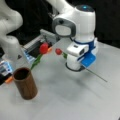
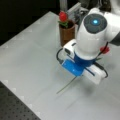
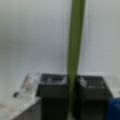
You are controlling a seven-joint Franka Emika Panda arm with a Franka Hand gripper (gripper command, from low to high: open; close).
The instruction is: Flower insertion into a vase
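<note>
Low over the pale matte table (image 1: 75, 100), the gripper (image 3: 72, 100) is pointing down, its 2 dark, blocky fingers (image 3: 53, 97) pinching the thin green stem (image 3: 75, 50) of 1 flower. That stem is poking out as a straight, thin rod (image 1: 96, 74), with a red bud (image 1: 58, 51) on the opposite side. At a front view's left, the vase (image 1: 25, 85), a smooth brown wood-look cylinder, is standing upright holding 1 red flower (image 1: 44, 48). No writing is readable.
</note>
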